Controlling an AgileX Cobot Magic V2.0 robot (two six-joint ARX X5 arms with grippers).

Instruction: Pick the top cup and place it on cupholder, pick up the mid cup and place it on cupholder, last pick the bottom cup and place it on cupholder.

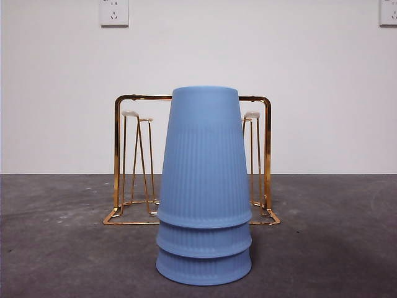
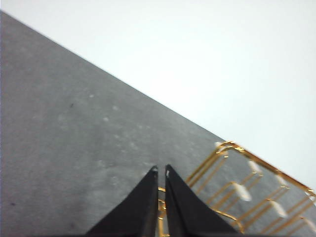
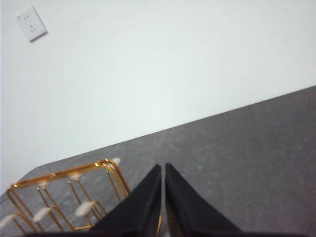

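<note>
Three ribbed blue plastic cups [image 1: 204,186] stood upside down in one stack on the dark grey table [image 1: 56,248], just in front of the gold wire cupholder [image 1: 130,161]. The left claw [image 2: 161,171] and the right claw [image 3: 163,167] each hung above the table near the cupholder, jaws nearly together, holding nothing.

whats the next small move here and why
Probably bring one arm, say the right gripper, over the top cup and open its jaws. All three blue cups sit nested upside down before the cupholder, whose prongs are bare, and both grippers, left gripper too, are shut and hold nothing.
</note>
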